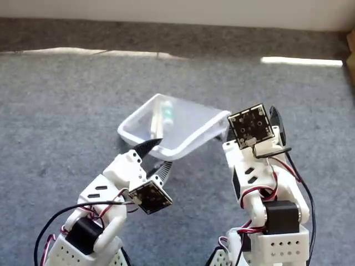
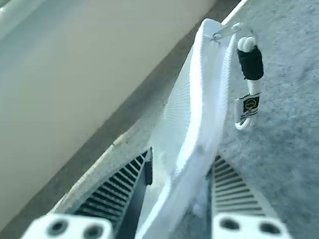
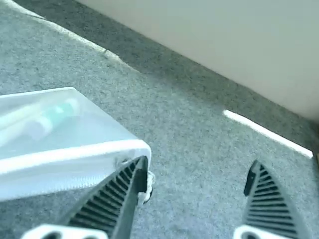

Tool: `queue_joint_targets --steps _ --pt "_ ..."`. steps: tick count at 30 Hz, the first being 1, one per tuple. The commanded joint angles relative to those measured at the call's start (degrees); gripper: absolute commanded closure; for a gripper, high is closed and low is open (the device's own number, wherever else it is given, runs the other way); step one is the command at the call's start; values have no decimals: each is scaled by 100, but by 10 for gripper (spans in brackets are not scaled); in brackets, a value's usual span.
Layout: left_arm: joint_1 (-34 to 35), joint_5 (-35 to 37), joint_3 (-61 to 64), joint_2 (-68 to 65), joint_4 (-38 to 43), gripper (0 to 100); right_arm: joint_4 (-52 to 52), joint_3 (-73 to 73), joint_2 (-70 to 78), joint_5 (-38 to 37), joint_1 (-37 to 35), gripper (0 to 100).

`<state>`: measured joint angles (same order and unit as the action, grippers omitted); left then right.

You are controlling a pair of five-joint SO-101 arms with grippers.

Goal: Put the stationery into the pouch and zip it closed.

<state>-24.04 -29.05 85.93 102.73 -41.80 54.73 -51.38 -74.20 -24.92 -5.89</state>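
A translucent white pouch (image 1: 177, 127) is on the grey carpet, its mouth toward the arms. Inside lie a white pen (image 1: 155, 123) and a teal-and-white stick (image 1: 167, 113); the stick (image 3: 56, 115) also shows through the pouch wall (image 3: 75, 149). My left gripper (image 2: 180, 162) is partly open around the pouch's edge (image 2: 194, 114), below the zipper pull with its black cord (image 2: 249, 62). In the high view the left gripper (image 1: 156, 157) is around the pouch's near rim. My right gripper (image 3: 198, 167) stands open beside the pouch's right corner, one finger (image 3: 124, 189) touching it.
Grey carpet (image 1: 66, 100) covers the whole area, with a pale wall (image 1: 177, 11) along the far side. A bright strip of light (image 1: 302, 61) lies on the carpet at the far right. Both arm bases stand at the near edge.
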Motion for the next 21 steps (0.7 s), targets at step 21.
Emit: queue_joint_targets --steps 21 --pt "4 1538 -2501 119 -1978 768 22 479 -4 70 -154 707"
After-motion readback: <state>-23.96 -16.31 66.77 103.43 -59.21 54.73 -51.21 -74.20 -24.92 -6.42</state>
